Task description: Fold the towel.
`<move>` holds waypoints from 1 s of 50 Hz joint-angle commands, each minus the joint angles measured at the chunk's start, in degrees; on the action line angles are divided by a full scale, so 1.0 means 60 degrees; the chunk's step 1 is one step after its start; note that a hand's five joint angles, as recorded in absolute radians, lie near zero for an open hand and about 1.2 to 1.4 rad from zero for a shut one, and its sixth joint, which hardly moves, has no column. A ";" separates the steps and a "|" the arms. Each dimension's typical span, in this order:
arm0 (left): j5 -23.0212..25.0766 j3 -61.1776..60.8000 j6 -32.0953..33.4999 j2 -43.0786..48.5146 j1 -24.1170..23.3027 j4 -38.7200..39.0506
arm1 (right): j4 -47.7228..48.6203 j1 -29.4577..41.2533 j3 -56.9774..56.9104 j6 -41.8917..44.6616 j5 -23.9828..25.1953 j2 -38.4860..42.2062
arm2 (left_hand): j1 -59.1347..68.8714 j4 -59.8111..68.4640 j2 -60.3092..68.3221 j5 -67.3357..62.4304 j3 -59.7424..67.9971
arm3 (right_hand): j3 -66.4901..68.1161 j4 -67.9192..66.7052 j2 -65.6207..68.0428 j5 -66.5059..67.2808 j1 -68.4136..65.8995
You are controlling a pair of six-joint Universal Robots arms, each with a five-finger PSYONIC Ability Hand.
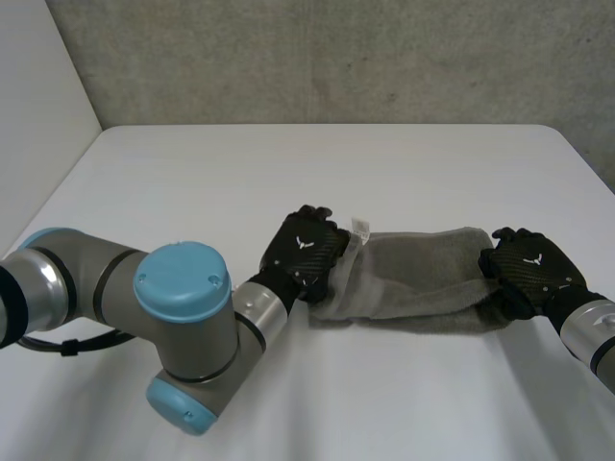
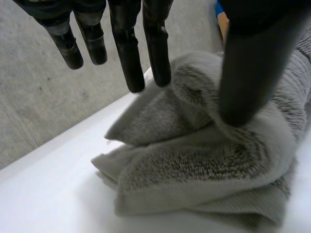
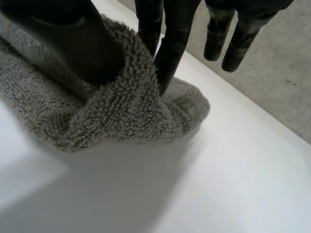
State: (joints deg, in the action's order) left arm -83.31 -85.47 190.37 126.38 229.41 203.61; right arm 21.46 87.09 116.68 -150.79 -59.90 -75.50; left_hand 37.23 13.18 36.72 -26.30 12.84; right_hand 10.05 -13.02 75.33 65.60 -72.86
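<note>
A grey towel (image 1: 413,279) lies on the white table (image 1: 288,173), bunched into a long strip between my hands. My left hand (image 1: 306,252) sits on the strip's left end. In the left wrist view its fingers (image 2: 131,58) are nearly straight, most of their tips clear of the towel (image 2: 194,165), while the thumb (image 2: 252,73) presses down on a hump of cloth. My right hand (image 1: 528,269) is at the strip's right end. In the right wrist view a ridge of the towel (image 3: 121,111) is pinched between the thumb (image 3: 73,43) and a finger (image 3: 170,48).
A small white label (image 1: 360,229) sticks out of the towel beside my left hand. A concrete wall (image 1: 336,58) stands behind the table's far edge. My left arm's elbow (image 1: 183,317) hangs over the near left of the table.
</note>
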 commanded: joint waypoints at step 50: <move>-0.1421 -0.0316 0.1786 -0.0101 -0.0910 0.1014 | -0.0091 -0.0043 0.0123 0.0141 0.0125 0.0030 | 0.3876 -0.0531 0.3960 -0.4029 -0.0473 | -0.0009 0.0504 -0.0193 -0.0239 -0.0220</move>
State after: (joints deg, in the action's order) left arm -89.76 -87.93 196.99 125.97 223.47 206.36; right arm 20.92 86.88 117.42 -149.96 -59.17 -75.34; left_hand 54.04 13.18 54.02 -43.80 12.84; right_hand 10.05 -13.02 75.32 65.13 -72.85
